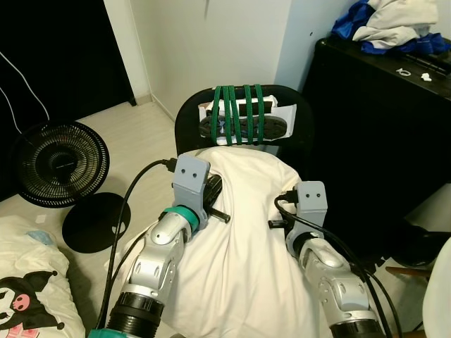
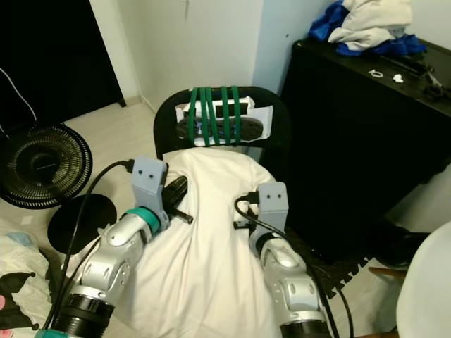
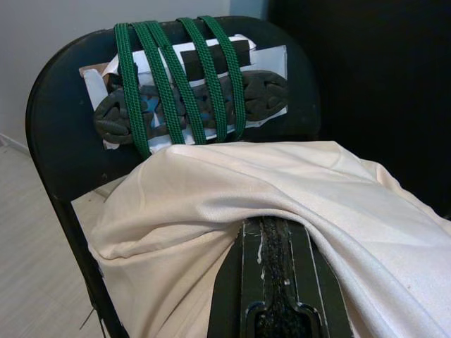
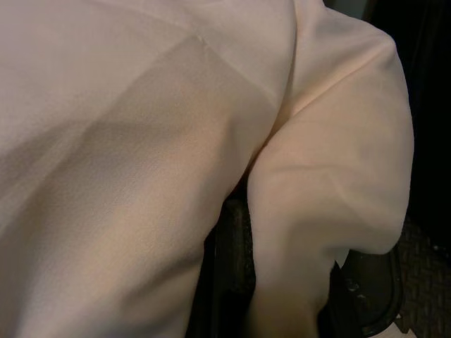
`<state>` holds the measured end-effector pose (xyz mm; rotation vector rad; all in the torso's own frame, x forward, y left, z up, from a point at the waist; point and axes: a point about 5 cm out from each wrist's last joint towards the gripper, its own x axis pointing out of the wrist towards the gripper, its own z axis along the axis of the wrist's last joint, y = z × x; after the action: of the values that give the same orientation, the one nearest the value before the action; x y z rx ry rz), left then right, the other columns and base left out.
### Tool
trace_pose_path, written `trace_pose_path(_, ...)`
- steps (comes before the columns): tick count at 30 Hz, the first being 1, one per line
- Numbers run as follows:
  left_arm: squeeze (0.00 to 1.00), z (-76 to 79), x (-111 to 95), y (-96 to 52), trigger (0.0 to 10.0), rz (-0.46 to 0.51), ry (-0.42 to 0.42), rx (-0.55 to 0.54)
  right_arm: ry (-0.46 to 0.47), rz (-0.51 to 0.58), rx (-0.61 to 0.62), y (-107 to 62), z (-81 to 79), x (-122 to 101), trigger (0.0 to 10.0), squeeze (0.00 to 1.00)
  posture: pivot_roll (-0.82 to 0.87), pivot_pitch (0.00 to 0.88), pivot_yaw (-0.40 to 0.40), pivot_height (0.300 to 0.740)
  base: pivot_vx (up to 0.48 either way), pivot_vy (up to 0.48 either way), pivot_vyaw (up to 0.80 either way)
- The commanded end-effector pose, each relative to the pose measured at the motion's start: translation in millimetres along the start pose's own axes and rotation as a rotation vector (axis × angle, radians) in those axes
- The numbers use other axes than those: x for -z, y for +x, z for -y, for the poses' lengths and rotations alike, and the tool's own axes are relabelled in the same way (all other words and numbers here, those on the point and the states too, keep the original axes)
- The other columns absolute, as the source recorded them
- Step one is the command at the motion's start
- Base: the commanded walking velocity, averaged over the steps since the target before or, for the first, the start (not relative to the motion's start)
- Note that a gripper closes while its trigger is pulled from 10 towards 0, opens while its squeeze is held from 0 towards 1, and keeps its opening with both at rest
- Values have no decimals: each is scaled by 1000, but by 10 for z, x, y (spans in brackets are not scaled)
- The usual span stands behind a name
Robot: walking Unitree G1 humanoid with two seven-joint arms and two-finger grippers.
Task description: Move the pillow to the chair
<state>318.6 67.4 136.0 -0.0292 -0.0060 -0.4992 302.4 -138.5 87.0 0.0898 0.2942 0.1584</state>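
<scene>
1. The pillow (image 1: pixel 243 232), cream and soft, is held between my two arms, its far end over the seat of the black chair (image 1: pixel 304 120) and up near the backrest. Most of its bulk hangs toward me, so I judge it carried, not yet set down.
2. Left jaws (image 1: pixel 211 191) are pinching the pillow's left edge; the left wrist view shows cloth folded over a black finger (image 3: pixel 275 274).
3. Right jaws (image 4: pixel 282 232) are buried in the fabric; cloth bunches between dark fingers, so I judge them pinching it too.
4. Two-sided hold keeps the limp pillow from sagging off either way.
5. Backrest carries green straps (image 1: pixel 239 113) over a dark bundle; the pillow top must stay below them.
6. Around: black cabinet (image 1: pixel 380 141) close right of the chair, a floor fan (image 1: pixel 60 162) left, bedding (image 1: pixel 28 282) near left.
</scene>
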Motion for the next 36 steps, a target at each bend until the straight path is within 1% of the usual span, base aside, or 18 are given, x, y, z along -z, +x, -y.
trace_pose_path(1, 0, 119, 25, 32, 10000, -9, 4, 49, -6, 31, -46, 29, -118, -67, 10000, 0, 3, 26, 111, 691, 0, 0, 0)
trace_pose_path(8, 0, 136, 29, 34, 10000, -9, 3, 51, -6, 37, -45, 27, -129, -73, 10000, 0, 0, 24, 111, 661, 0, 0, 0)
trace_pose_path(11, 0, 143, 30, 31, 10000, -9, 3, 54, -2, 51, -29, 22, -113, -96, 10000, 0, 0, 23, 111, 656, 0, 0, 0)
trace_pose_path(24, 0, 152, 31, 28, 10000, -8, -1, 54, 3, 77, 24, 33, -43, -154, 10000, 0, -3, 26, 111, 656, 0, 0, 0)
trace_pose_path(26, 0, 151, 43, 27, 10000, -10, -3, 52, -17, 88, 39, 31, -23, -171, 10000, 0, -3, 26, 111, 656, 0, 0, 0)
trace_pose_path(27, 0, 147, 51, 26, 10000, -11, -7, 43, -23, 91, 42, 29, -13, -180, 10000, 0, -12, 34, 95, 656, 0, 0, 0)
trace_pose_path(29, 0, 142, 58, 26, 10000, -12, -13, 33, -26, 92, 43, 28, -5, -188, 10000, 0, -13, 36, 88, 656, 0, 0, 0)
trace_pose_path(31, 0, 143, 66, 30, 10000, -9, -23, 10, -35, 95, 41, 26, 22, -209, 10000, 0, -14, 48, 58, 656, 0, 0, 0)
trace_pose_path(35, 0, 144, 79, 24, 10000, -7, -34, -14, -50, 95, 39, 30, 49, -231, 10000, 0, -17, 54, 40, 656, 0, 0, 0)
trace_pose_path(36, 0, 147, 88, 18, 10000, -7, -38, -23, -55, 94, 37, 32, 60, -240, 10000, 0, -16, 59, 23, 656, 0, 0, 0)
